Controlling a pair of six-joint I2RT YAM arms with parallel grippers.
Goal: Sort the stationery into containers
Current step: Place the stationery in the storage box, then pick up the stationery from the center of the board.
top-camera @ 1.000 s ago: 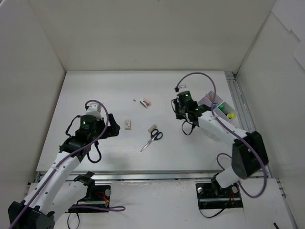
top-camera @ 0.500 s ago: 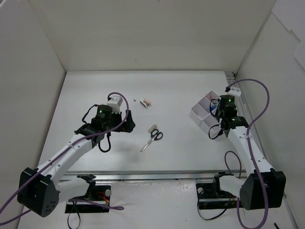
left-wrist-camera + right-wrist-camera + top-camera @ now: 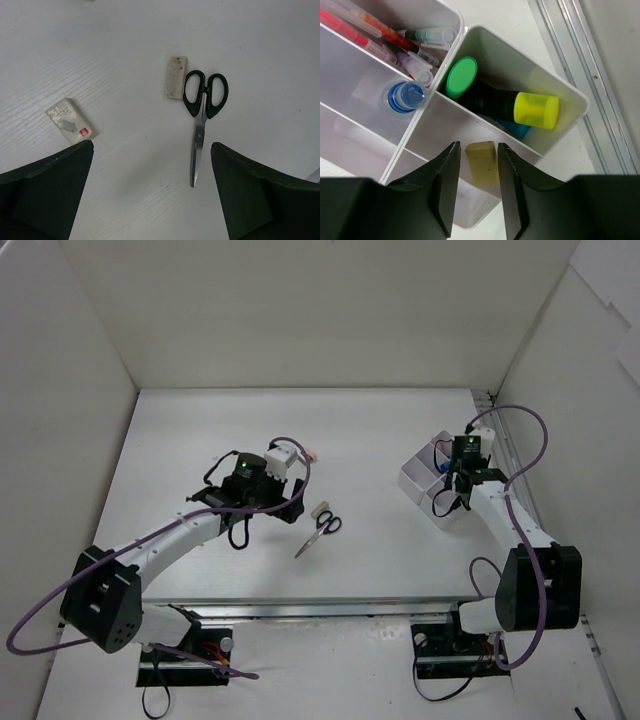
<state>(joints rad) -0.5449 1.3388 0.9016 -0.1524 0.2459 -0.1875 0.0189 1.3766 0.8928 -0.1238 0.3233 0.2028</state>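
Swinging in from the left side of the table, the left arm now reaches toward the middle, and the right arm has crossed from the centre to the tray on the right.

The left gripper [image 3: 152, 147] hangs above the table with its jaws spread wide and nothing between them. Below it lie a wrapped eraser [image 3: 70, 120], a bare beige eraser [image 3: 175, 77] and the black-handled scissors [image 3: 202, 107], the bare eraser just beside the scissor handles.

At the right, the right gripper [image 3: 479, 150] hovers over the white organizer tray [image 3: 570, 95]. A second beige eraser [image 3: 482, 167] sits between its fingers, with a sliver of gap on one side; whether they pinch it cannot be told. The tray holds pens [image 3: 395, 37], a blue-capped glue bottle [image 3: 405, 96] and green [image 3: 461, 77], yellow [image 3: 536, 110] and blue [image 3: 515, 131] highlighters.
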